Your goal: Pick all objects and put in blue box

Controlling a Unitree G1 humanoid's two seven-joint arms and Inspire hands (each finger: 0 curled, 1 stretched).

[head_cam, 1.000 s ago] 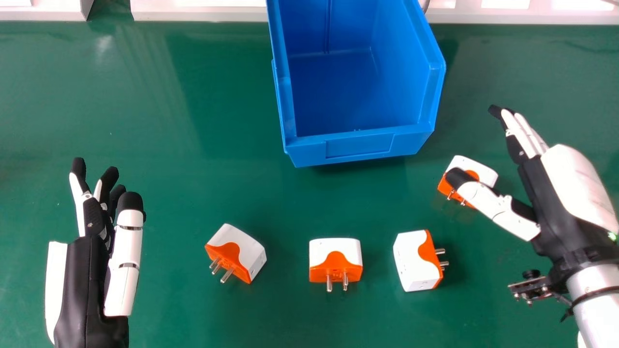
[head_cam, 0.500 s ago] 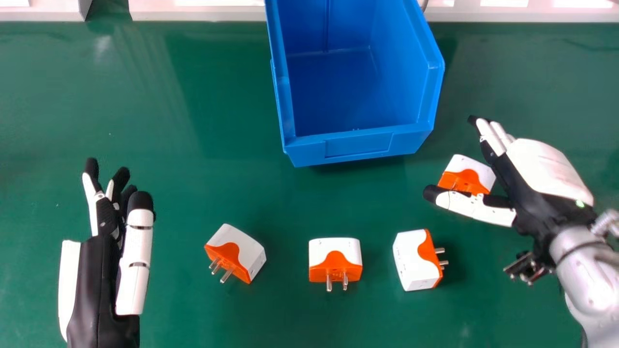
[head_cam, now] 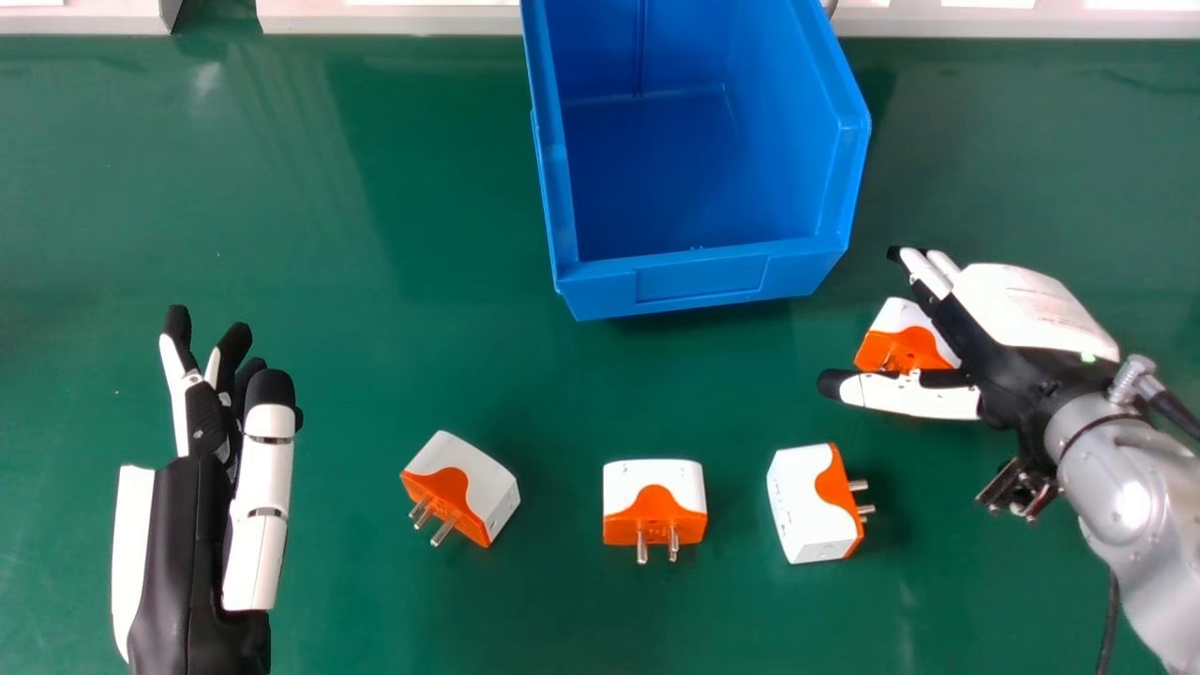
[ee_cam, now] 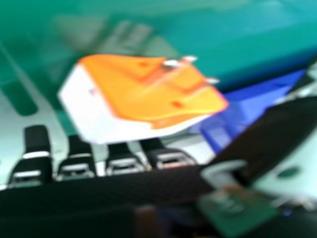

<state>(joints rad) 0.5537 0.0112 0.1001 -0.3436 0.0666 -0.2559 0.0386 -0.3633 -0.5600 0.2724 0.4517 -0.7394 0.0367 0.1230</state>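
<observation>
The grasping step is judged to be in hand: a plug adapter (head_cam: 900, 349), lying just to the near right of the blue box (head_cam: 698, 278), is flanked by the fingers and thumb of the right hand (head_cam: 1031, 305). That hand is held open, nothing gripped; whether the adapter is touched cannot be told. Next, the fingers should be closed squarely, then the adapter lifted over the box's near wall and released.
</observation>
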